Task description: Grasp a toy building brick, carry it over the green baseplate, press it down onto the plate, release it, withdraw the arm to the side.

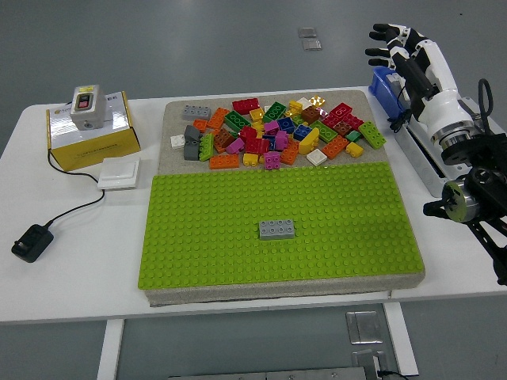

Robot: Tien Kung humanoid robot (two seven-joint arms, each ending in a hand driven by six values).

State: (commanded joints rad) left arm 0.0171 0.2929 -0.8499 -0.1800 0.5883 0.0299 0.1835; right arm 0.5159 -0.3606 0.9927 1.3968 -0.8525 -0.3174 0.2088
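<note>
Bricks (277, 133) lie heaped beyond the green plate (348, 229), which bears one grey brick (276, 229); right hand (396, 47) hovers off to the side, fingers spread, empty. Next grasp not begun.

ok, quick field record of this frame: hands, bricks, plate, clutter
right hand: raised at the table's far right, fingers spread, holding nothing
left hand: not in view
green baseplate: lies at the near middle of the table on a beige mat
grey brick: alone on the baseplate, near its centre
brick pile: loose mixed colours on the mat behind the baseplate
yellow box: far left, a switch unit on top
black plug: near left, cable attached
blue bin: far right
</note>
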